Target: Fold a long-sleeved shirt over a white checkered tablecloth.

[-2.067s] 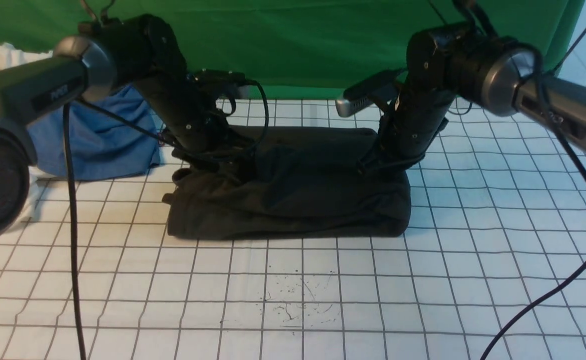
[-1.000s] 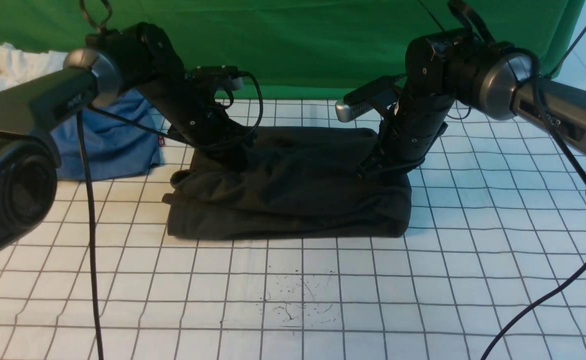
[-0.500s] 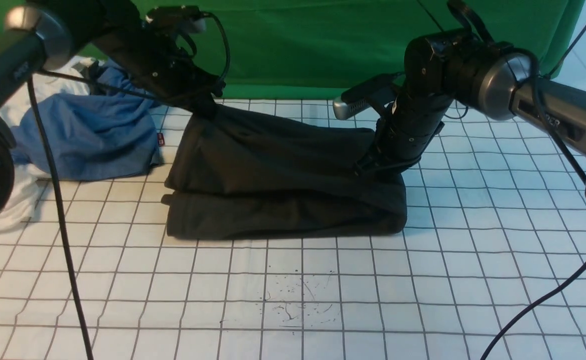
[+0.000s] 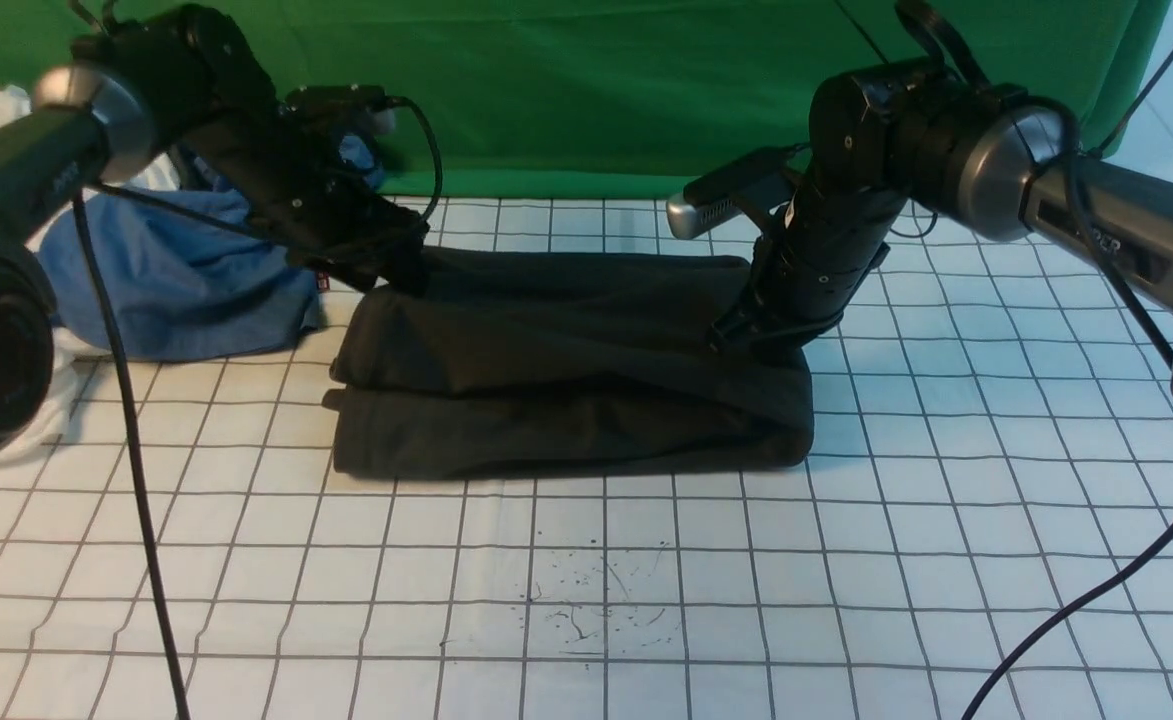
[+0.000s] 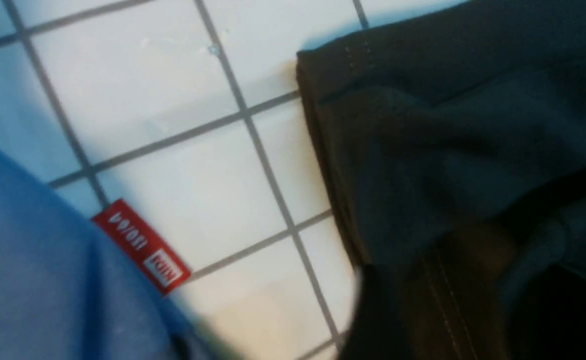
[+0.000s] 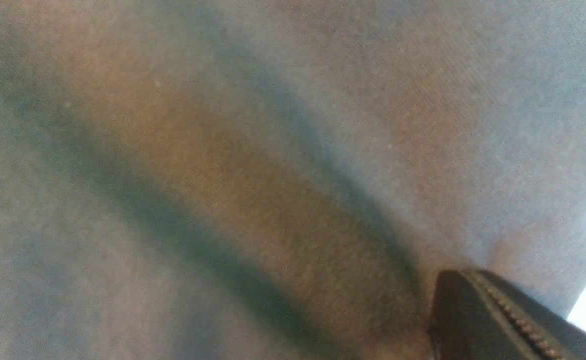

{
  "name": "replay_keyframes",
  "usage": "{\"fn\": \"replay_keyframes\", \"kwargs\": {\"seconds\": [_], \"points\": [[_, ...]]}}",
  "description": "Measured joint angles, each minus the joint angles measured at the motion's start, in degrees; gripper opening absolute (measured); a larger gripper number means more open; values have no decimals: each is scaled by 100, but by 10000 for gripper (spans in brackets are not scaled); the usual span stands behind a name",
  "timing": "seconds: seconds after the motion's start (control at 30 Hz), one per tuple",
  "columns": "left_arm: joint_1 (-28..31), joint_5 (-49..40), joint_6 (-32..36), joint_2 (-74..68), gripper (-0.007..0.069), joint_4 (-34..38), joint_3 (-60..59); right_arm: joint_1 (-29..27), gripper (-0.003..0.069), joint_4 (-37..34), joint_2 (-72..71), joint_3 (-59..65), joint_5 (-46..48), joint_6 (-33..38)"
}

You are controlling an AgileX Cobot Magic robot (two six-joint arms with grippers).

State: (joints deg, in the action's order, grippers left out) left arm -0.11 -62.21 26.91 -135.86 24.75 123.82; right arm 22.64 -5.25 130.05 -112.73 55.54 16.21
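Note:
The black long-sleeved shirt [image 4: 566, 380] lies folded into a thick rectangle on the middle of the white checkered tablecloth [image 4: 586, 560]. My left gripper [image 4: 401, 278] sits at the shirt's far-left corner. In the left wrist view its dark fingers stand apart, and a stitched hem of the shirt [image 5: 447, 125] lies between them. My right gripper [image 4: 741, 340] is shut and presses its tips down on the shirt's right part. The right wrist view is filled with shirt fabric [image 6: 223, 150], with the closed fingertips [image 6: 492, 310] dug into it.
A blue garment [image 4: 186, 280] with a red label [image 5: 140, 245] lies just left of the shirt, and a white garment [image 4: 6, 105] behind it. The green backdrop [image 4: 596, 90] hangs at the back. Ink specks [image 4: 596, 600] mark the near cloth. Cables [image 4: 136, 500] hang from both arms.
My left gripper lifted the shirt's far-left corner up and to the left, then came down again. The top layer has dropped and lies flatter. My right arm has not moved.

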Motion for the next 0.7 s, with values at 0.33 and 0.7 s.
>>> {"fn": "replay_keyframes", "kwargs": {"seconds": [0.33, 0.7], "points": [[-110, -684, -545, 1191, 500, -89, 244, 0, 12, -779, -528, -115, -125, 490], [-310, -760, -529, 1227, 75, -481, -668, 605, 12, -2077, 52, -97, -438, 1200]]}}
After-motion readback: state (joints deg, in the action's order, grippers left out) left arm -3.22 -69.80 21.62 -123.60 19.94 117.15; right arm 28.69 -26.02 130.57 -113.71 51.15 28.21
